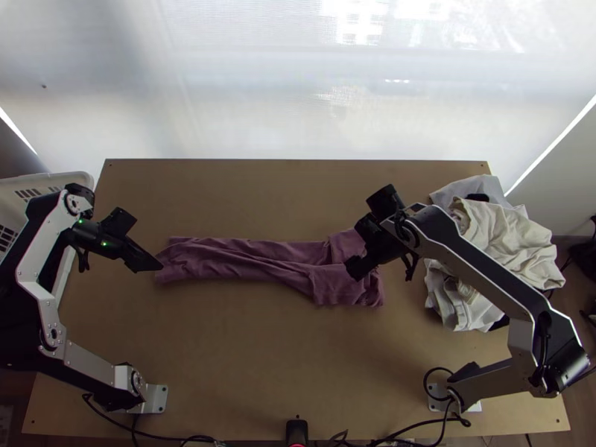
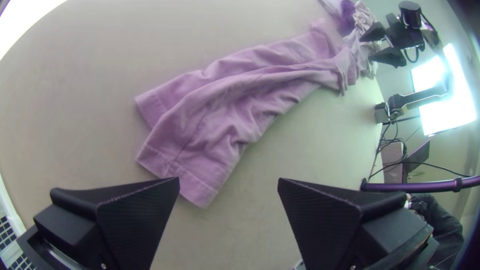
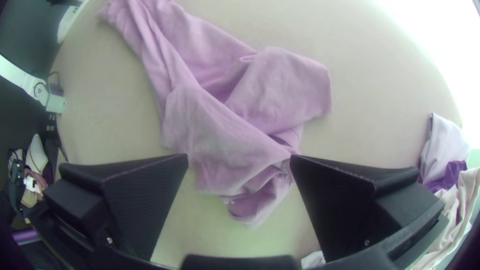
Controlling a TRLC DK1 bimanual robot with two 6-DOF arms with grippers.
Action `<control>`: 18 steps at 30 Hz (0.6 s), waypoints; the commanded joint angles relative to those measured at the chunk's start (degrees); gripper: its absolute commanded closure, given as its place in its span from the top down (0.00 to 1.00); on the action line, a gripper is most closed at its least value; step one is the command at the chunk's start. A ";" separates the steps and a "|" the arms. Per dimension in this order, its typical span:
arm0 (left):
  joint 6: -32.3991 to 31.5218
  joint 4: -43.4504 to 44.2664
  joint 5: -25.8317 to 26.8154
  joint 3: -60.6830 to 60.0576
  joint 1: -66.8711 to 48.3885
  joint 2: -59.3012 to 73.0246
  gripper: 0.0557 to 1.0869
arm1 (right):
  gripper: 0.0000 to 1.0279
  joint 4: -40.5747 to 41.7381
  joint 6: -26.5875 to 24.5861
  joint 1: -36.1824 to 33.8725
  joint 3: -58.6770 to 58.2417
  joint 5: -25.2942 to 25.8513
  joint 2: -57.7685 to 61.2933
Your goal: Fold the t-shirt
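Observation:
A mauve t-shirt (image 1: 253,261) lies as a long, wrinkled strip across the middle of the table, bunched at its right end. In the top view my left gripper (image 1: 153,262) hangs by the strip's left end; in the left wrist view the same gripper (image 2: 228,182) stands open, with the shirt's hemmed end (image 2: 185,165) near one finger. My right gripper (image 1: 356,270) is over the bunched right end. Seen from its own wrist, the right gripper (image 3: 239,157) is open above the crumpled cloth (image 3: 235,145), nothing clamped between its fingers.
A pile of white and cream clothes (image 1: 499,246) lies at the table's right side, under part of the right arm. A white plastic basket (image 1: 56,181) stands beyond the left edge. Bare tabletop (image 1: 283,197) shows behind the shirt, and more in front of it.

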 commanded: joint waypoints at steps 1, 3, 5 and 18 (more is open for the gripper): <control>-2.54 -5.13 3.04 3.82 -0.31 1.94 0.92 | 0.83 1.30 1.89 4.49 3.64 1.54 2.86; -3.33 -5.30 3.57 4.44 -0.48 1.94 0.92 | 0.74 1.48 1.89 6.16 5.39 1.54 3.83; -4.39 -5.39 4.36 4.52 -0.75 2.38 0.92 | 0.66 1.57 1.89 7.65 6.62 1.54 5.15; -6.85 -6.71 7.08 3.65 -0.04 4.49 0.92 | 0.51 3.15 1.28 14.50 8.29 1.54 8.14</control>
